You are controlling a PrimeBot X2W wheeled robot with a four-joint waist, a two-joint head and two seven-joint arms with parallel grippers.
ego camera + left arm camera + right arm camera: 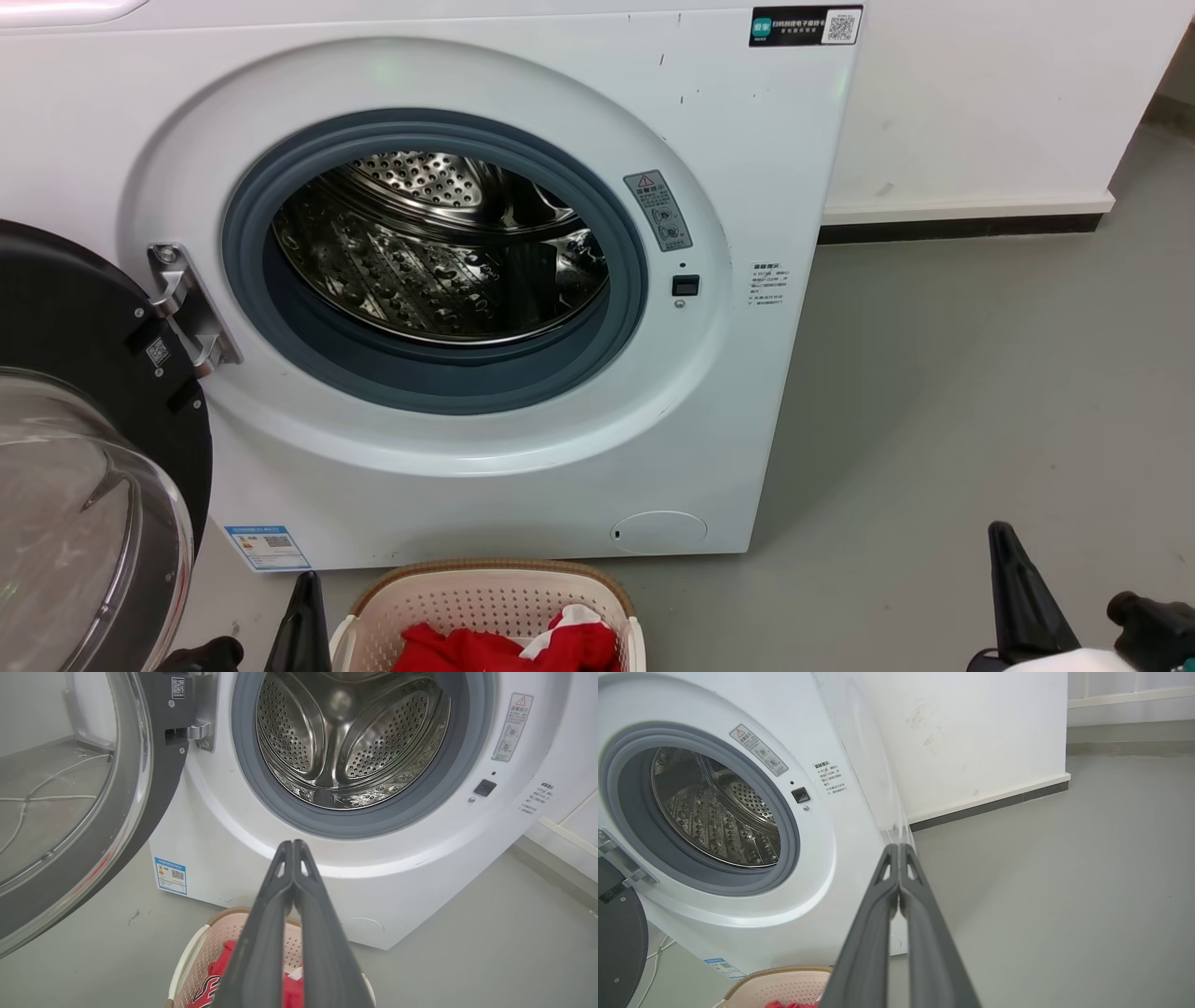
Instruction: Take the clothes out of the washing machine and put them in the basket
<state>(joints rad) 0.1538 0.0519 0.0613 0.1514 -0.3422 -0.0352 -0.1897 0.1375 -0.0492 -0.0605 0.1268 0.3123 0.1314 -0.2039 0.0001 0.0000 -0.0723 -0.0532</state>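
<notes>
Left tool (293, 845) and right tool (899, 848) closed, clothes (467, 650) lying in basket (485, 567).

Left end effector (293, 845), right end effector (899, 848); long dark grey tapering fingers (261, 952), triangular cut-outs near tips

Head view: washing machine (747, 187) at 12 o'clock, drum (439, 252) inside its front opening. Door (84, 448) is swung out at 9 o'clock, hinged left of the opening. Basket (485, 583) is on the floor (934, 420) at 6 o'clock, just before the machine's base, with clothes (495, 649) in it. Wall (980, 93) is behind at 2 o'clock. Left end effector (293, 843) is at 7 o'clock, just left of the basket. Right end effector (899, 847) is at 5 o'clock, well apart from the basket.
</notes>
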